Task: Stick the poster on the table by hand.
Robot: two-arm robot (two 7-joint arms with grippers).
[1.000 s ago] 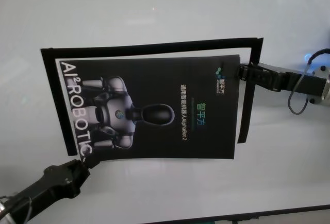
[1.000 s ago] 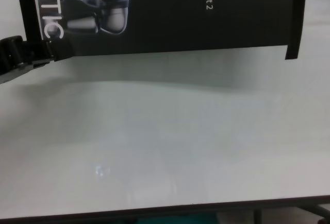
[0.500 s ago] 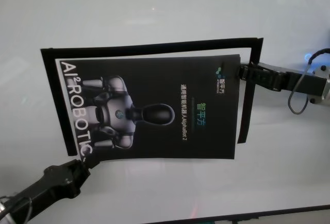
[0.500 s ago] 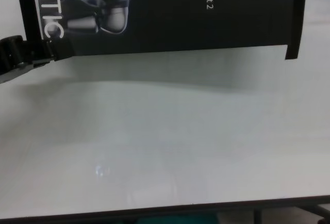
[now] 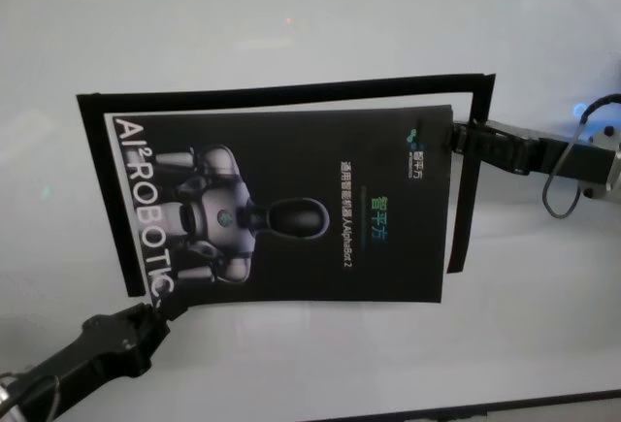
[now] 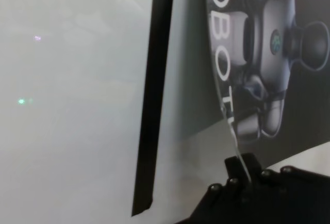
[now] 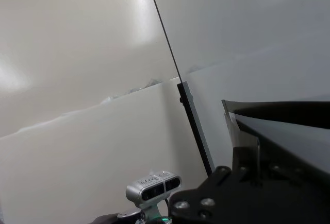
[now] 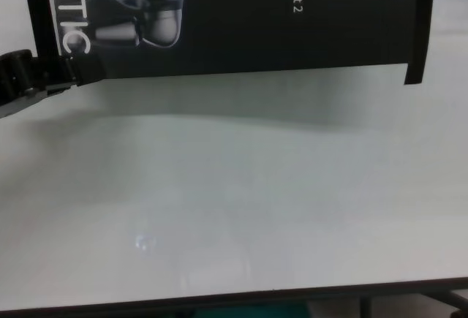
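Observation:
The poster (image 5: pixel 291 209) is a black glossy sheet with a grey-white robot and white lettering, held flat a little above the white table (image 5: pixel 291 15). It casts a shadow on the table in the chest view. My left gripper (image 5: pixel 158 308) is shut on the poster's near left corner, by the lettering. The left wrist view shows that grip (image 6: pixel 242 170) on the sheet's edge (image 6: pixel 268 54). My right gripper (image 5: pixel 454 138) is shut on the far right edge, and the right wrist view shows this pinch (image 7: pixel 252 154). The chest view shows the poster's near part (image 8: pixel 241 18) and the left gripper (image 8: pixel 77 72).
Narrow black strips (image 5: pixel 281 92) lie on the table along the poster's far, left and right sides; one strip (image 6: pixel 154 95) shows in the left wrist view and another (image 8: pixel 418 25) in the chest view. The table's dark front edge (image 8: pixel 234 300) runs close to me.
Hardly anything. In the head view the left gripper and the poster's near edge sit a trifle nearer to me. The chest view looks the same.

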